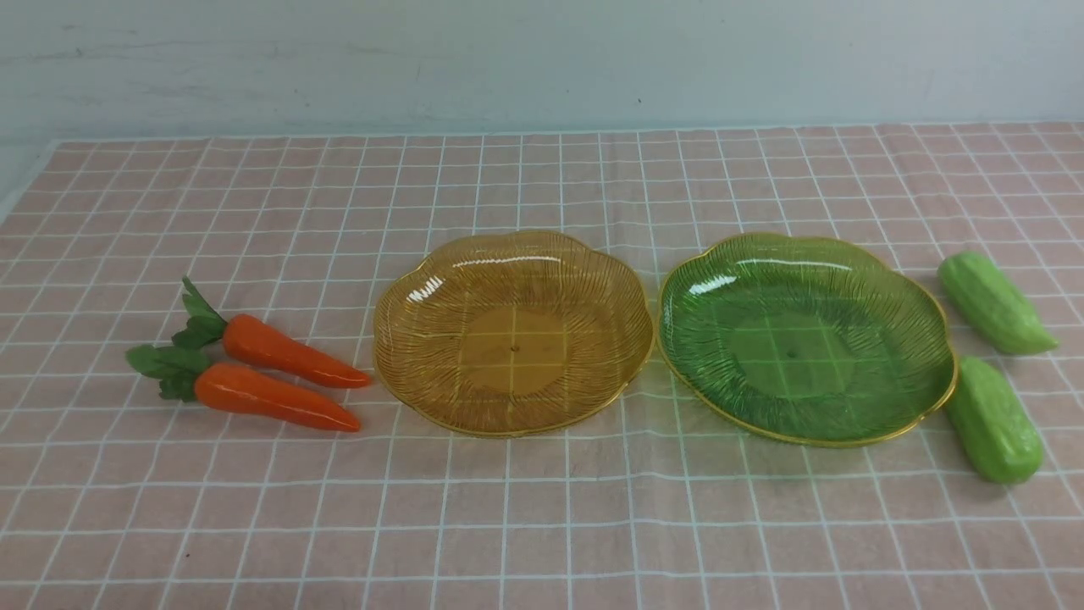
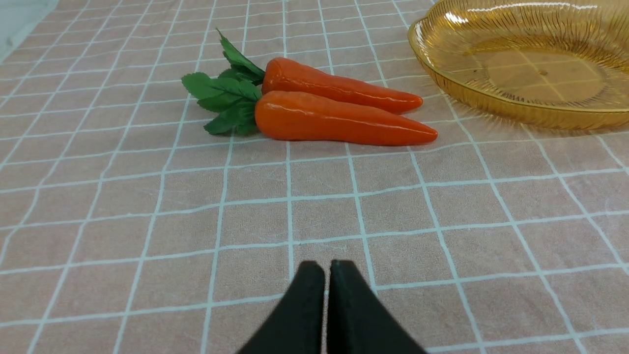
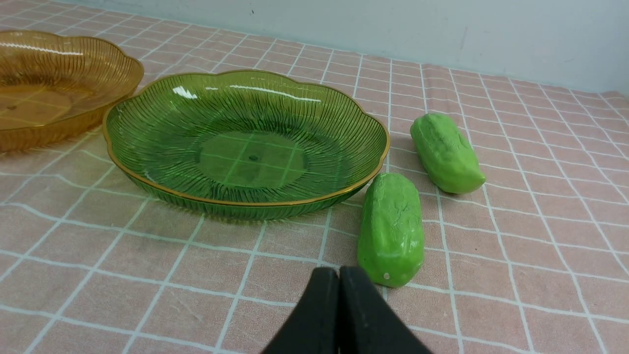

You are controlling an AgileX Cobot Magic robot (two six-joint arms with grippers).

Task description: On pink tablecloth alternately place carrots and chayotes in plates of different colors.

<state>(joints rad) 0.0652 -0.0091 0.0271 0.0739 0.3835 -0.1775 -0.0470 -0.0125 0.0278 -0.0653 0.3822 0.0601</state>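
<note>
Left jaws pressed together above the pink tablecloth (image 2: 147, 221), both carrots (image 2: 339, 120) ahead beside the amber plate (image 2: 491, 105); right jaws likewise together, nearer chayote (image 3: 391, 228) just ahead, farther chayote (image 3: 446, 152) beyond, both beside the green plate (image 3: 221, 206)

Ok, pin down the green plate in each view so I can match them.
Front view: green plate right of centre, between amber plate and chayotes.
Left wrist view: not in it.
Right wrist view: green plate again between amber plate and chayotes.
Shared landmark: the amber plate, seen in all three views.
</note>
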